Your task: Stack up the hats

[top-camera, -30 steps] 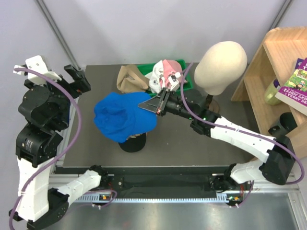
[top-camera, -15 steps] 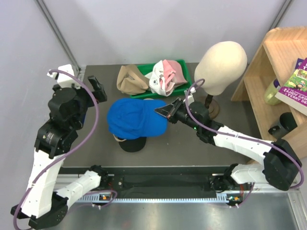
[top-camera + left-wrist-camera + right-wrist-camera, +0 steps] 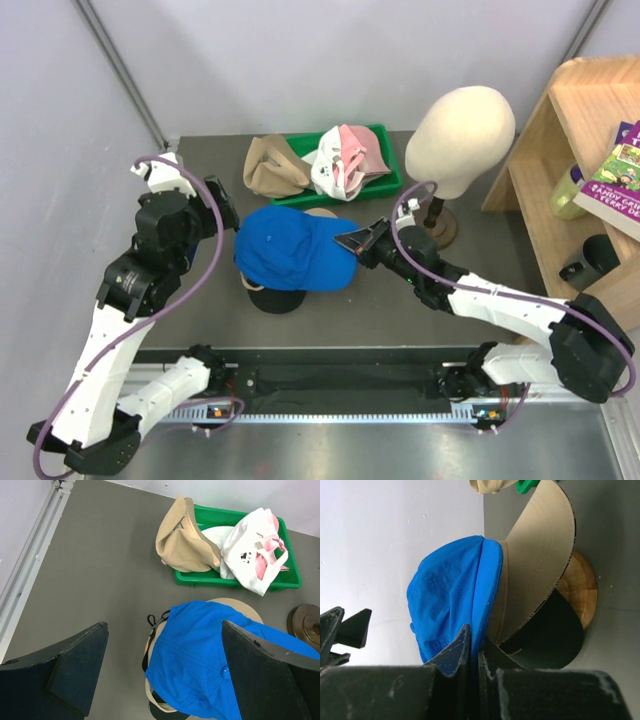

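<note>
**Blue cap crowns the stack, one arm gripping its rim**

The right pincer (image 3: 350, 241) is pinched shut on the rim of the blue cap (image 3: 290, 250). It holds the cap draped over a tan cap (image 3: 540, 550) and a black cap (image 3: 545, 630), which sit on a round wooden stand (image 3: 580, 587) in the middle of the counter (image 3: 380, 322). Gripping at the edge looks meant to let the soft crown settle over the pile without sliding off. The left pincer (image 3: 222, 208) hangs just beside the stack, jaws wide and holding nothing, seemingly placed to steady the far side. The blue cloth is slack and creased, with a button at its crown, while the tan brim is stiff and curved with a stitched edge. A khaki-brown cap (image 3: 182, 545), a white cap (image 3: 245, 555) with a dark logo and a pink cap (image 3: 358, 145) lie crumpled in a green tray (image 3: 200, 577) at the back, apparently next in line, near a smooth cream foam head (image 3: 460, 130)
</note>
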You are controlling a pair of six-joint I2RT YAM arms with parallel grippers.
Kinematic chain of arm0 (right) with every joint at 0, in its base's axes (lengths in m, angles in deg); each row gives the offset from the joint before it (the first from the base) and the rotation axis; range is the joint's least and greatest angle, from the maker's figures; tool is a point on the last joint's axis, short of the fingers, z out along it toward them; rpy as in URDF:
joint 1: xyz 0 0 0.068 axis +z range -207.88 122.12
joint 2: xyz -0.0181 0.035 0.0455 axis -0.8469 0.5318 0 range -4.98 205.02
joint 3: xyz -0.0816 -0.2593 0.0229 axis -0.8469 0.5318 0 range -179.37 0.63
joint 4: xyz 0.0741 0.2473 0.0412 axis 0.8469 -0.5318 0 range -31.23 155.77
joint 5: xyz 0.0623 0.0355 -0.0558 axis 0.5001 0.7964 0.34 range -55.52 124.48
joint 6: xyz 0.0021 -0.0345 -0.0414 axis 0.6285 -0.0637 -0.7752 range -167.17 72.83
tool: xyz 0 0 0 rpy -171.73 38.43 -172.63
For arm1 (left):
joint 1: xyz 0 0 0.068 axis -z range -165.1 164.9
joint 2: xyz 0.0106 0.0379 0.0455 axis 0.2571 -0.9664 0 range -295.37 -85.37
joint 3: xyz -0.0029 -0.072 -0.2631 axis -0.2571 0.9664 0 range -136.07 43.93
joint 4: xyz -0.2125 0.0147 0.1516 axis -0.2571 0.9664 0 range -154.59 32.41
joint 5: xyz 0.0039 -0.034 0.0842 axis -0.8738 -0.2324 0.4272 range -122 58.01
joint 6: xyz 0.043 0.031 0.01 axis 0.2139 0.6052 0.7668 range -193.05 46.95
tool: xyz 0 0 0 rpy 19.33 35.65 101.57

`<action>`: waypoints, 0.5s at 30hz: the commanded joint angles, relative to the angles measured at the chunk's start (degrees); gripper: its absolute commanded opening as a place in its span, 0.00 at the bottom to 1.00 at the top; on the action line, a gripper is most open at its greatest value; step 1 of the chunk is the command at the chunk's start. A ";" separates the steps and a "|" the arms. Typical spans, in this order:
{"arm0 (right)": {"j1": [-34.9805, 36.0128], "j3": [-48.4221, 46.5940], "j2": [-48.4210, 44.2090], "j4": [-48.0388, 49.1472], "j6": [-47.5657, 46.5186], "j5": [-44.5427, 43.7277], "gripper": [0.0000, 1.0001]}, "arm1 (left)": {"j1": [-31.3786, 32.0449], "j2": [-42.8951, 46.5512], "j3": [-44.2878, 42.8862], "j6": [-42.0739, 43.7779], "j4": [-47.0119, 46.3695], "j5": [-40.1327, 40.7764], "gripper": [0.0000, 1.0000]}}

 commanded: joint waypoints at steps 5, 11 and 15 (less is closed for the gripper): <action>-0.84 -0.11 1.39 -4.71 -3.73 -3.19 0.33 | -0.08 -0.53 0.70 -1.78 -2.68 0.52 0.99; -0.84 -1.17 -2.98 -11.36 -7.42 -6.00 0.77 | -0.08 -2.64 -1.76 -1.70 -3.12 0.43 0.99; -1.81 -3.44 -5.90 -20.06 -13.55 -9.08 0.91 | -0.08 -4.75 -3.34 -0.29 -4.52 0.52 0.99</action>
